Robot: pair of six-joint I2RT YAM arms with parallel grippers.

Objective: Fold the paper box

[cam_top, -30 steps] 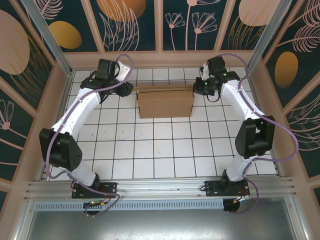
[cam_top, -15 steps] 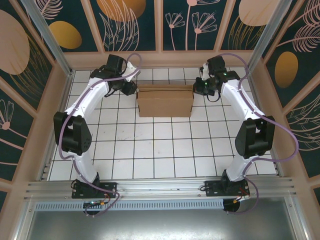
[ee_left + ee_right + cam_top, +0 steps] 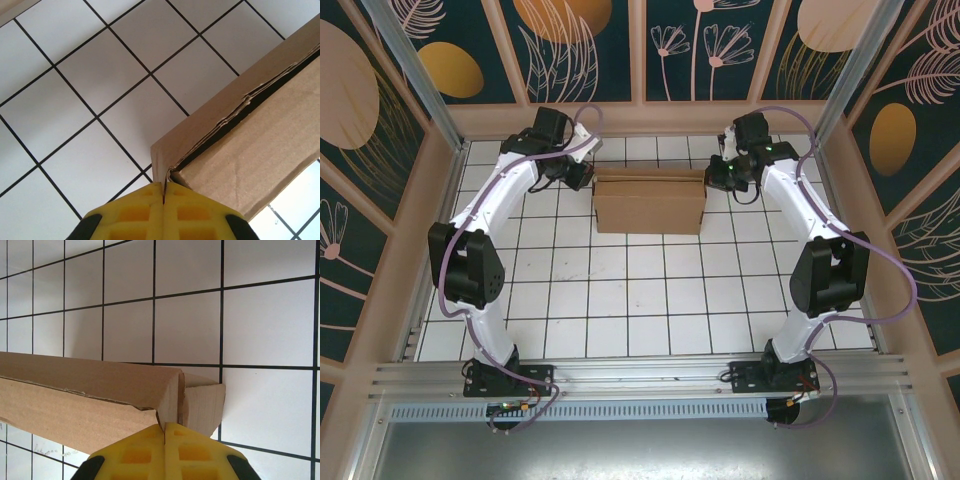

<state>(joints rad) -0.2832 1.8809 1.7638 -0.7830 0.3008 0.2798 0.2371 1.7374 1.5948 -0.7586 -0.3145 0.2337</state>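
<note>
The paper box is a brown cardboard carton lying on the white tiles at the back middle of the table. My left gripper is at its left end. In the left wrist view the yellow fingers are pressed together on a thin cardboard wall at the box's corner. My right gripper is at the right end. There, in the right wrist view, its fingers are shut on the cardboard edge, beside a small side flap. A dark gap shows between the box's layers.
Wooden frame and patterned walls close in the tiled floor just behind the box and on both sides. An aluminium rail runs along the near edge by the arm bases. Open tiles lie in front of the box.
My left arm swung in to the box's left end and its jaws closed on the cardboard edge. The right arm and the box stayed put.
</note>
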